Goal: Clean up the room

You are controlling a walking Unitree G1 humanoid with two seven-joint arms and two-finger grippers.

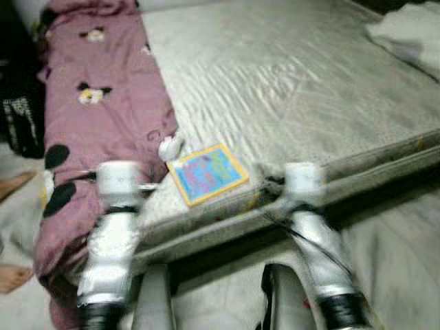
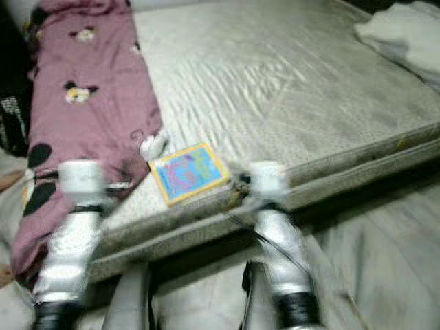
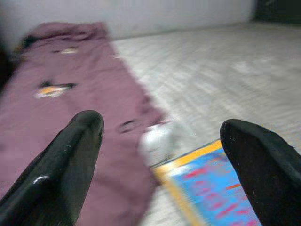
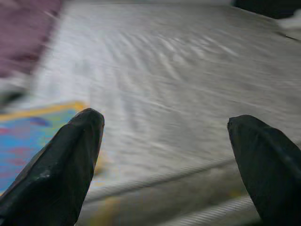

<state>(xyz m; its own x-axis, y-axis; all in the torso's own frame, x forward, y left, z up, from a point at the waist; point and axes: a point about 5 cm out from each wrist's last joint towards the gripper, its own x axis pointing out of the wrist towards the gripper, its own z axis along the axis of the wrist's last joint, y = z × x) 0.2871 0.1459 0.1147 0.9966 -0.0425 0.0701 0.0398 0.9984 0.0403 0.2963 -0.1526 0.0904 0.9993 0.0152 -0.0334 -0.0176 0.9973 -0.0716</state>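
A picture book (image 1: 206, 173) with a yellow border and a blue cover lies flat near the front edge of a grey mattress (image 1: 289, 82). A small white crumpled thing (image 1: 170, 146) rests just beyond its left corner, against a purple blanket (image 1: 103, 103) with cartoon prints. Both silver arms reach toward the mattress edge. My left gripper (image 3: 164, 127) is open, with the white thing (image 3: 157, 139) ahead and the book (image 3: 211, 183) below and to one side. My right gripper (image 4: 167, 121) is open over bare mattress, the book (image 4: 28, 136) off to its side. Nothing is held.
The blanket runs along the mattress's left side and hangs over its front corner. A pale pillow or cloth (image 1: 409, 34) lies at the far right. A person's bare feet (image 1: 14, 278) stand on the floor at the left, near a dark object (image 1: 20, 117).
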